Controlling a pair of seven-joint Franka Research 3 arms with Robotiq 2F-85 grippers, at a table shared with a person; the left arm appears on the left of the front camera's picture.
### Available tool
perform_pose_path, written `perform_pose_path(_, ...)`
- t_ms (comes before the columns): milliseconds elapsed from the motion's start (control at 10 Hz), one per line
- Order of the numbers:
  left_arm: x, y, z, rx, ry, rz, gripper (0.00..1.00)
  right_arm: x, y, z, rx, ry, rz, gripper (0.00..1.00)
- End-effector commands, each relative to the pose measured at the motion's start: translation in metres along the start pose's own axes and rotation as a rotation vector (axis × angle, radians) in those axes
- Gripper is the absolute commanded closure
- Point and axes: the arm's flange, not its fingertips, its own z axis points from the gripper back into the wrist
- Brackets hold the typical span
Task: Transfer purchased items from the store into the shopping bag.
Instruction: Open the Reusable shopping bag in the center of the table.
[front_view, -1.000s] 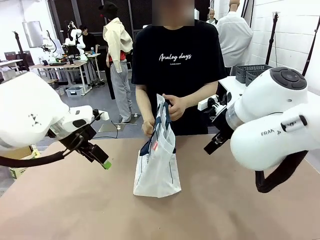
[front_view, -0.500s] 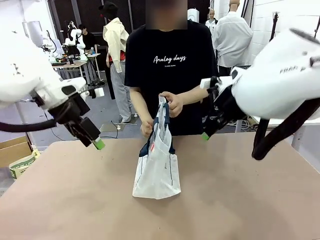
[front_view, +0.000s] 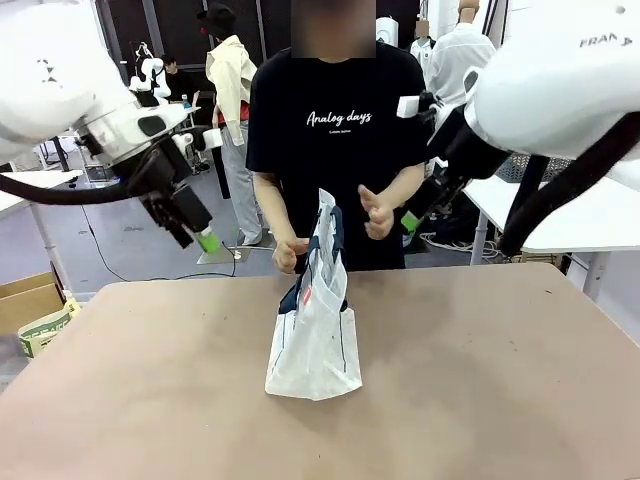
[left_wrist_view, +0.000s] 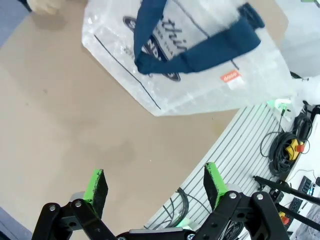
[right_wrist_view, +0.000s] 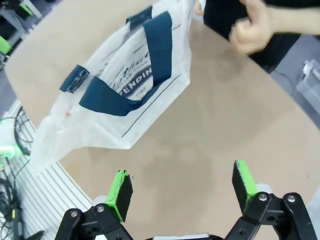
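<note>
- The bag (front_view: 313, 340) stands upright near the middle of the bench (front_view: 480, 400), toward the person's side. Its mouth is pinched narrow and the navy straps (front_view: 335, 235) hang folded down over the sides.
- It looks flat and light, so I judge there is little or nothing in it.
- At its top edge one hand (front_view: 288, 252) of the person seems to steady it. The other hand (front_view: 378, 213) is held up just beside the straps, loosely curled and apart from them.
- The left jaws hang high off the bag's left side, wide open and empty, with green pads (left_wrist_view: 95, 185) well apart.
- The right jaws are also open and empty, pads (right_wrist_view: 120, 192) spread, up near the person's raised hand.
- The step in hand, as I read it, is getting the bag ready to receive goods, so the mouth must be spread first.
- Grip a strap rather than the wall (thin film will crumple and slip sooner than hold).
- Come down from above, in line with the mouth's long side, so the pads close across the strap's flat face.
- Hold the right jaws back until the nearby hand is clear.
- Pull the sides apart gently, because a hard tug would likely tip so light a bag.
- Goods should be let down low inside, not dropped.
</note>
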Motion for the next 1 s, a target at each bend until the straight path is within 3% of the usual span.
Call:
perform_pose_path(0, 0.029, -0.004, 0.003, 0.057, 0.013, 0.033, 0.0, 0.015, -0.009, -0.004, -0.02, 0.007, 0.013, 0.0)
perform_pose_path(100, 0.035, -0.005, 0.002, 0.065, -0.006, 0.055, 0.0, 0.017, -0.011, -0.007, -0.018, -0.002, 0.015, 0.0)
perform_pose_path(200, 0.015, -0.004, 0.003, 0.018, -0.004, 0.004, 0.0, 0.009, -0.003, 0.003, -0.014, -0.007, 0.002, 0.0)
perform_pose_path(600, 0.025, -0.006, 0.001, 0.027, -0.004, 0.017, 0.0, 0.014, -0.005, 0.002, -0.03, -0.003, 0.005, 0.0)
perform_pose_path(700, 0.042, -0.014, 0.002, 0.048, 0.067, 0.104, 0.0, 0.026, -0.007, 0.004, 0.04, 0.058, -0.122, 0.0)
perform_pose_path(900, 0.068, -0.037, 0.005, 0.078, 0.104, 0.225, 0.0, 0.055, -0.021, -0.001, 0.055, 0.118, -0.25, 0.0)
